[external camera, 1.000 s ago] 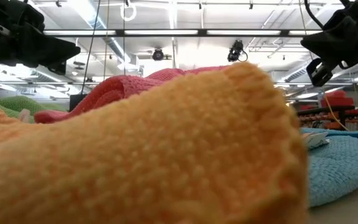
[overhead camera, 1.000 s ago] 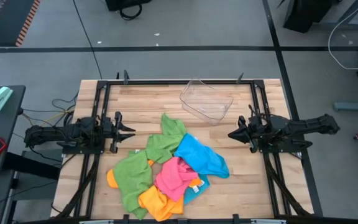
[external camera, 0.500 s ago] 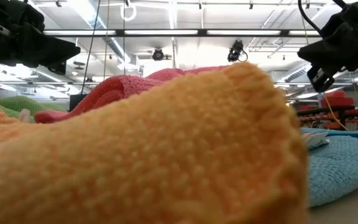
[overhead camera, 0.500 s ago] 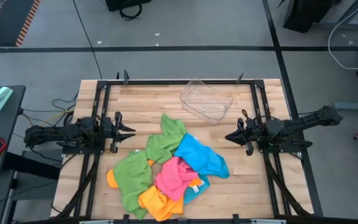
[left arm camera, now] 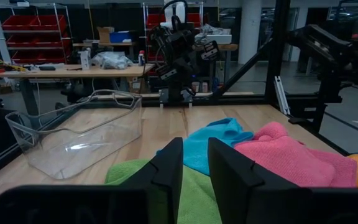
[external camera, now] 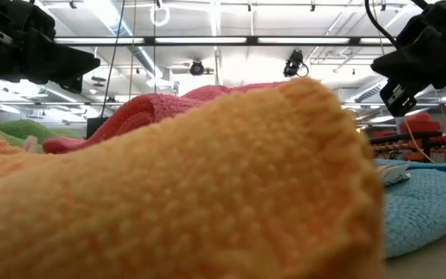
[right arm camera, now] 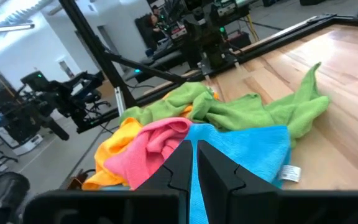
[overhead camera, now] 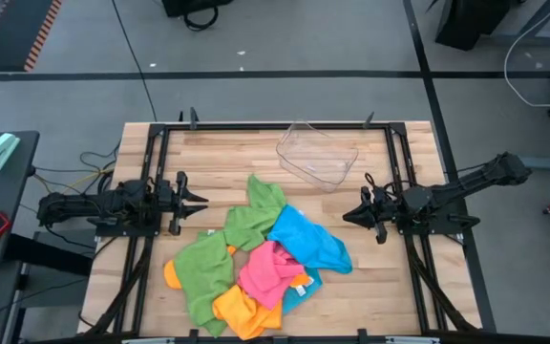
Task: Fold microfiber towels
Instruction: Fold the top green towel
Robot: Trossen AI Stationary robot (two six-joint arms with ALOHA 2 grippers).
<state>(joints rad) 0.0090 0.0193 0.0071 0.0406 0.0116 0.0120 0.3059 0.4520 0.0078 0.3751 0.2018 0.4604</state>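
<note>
You get bright, even light from ceiling strip lamps (external camera: 207,40) with soft shadows; in the low view the orange towel (external camera: 169,194) fills your frame, close and blurred.

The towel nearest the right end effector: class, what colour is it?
Sky blue; the towel shows best in the high view.

Robotics lab/workshop: grey concrete floor (overhead camera: 285,38) with taped lines, red parts-bin shelving (left arm camera: 27,25), cluttered workbenches (left arm camera: 73,70), strip lights on open ceiling (external camera: 207,39), butcher-block table (overhead camera: 227,158) in black frame.
</note>
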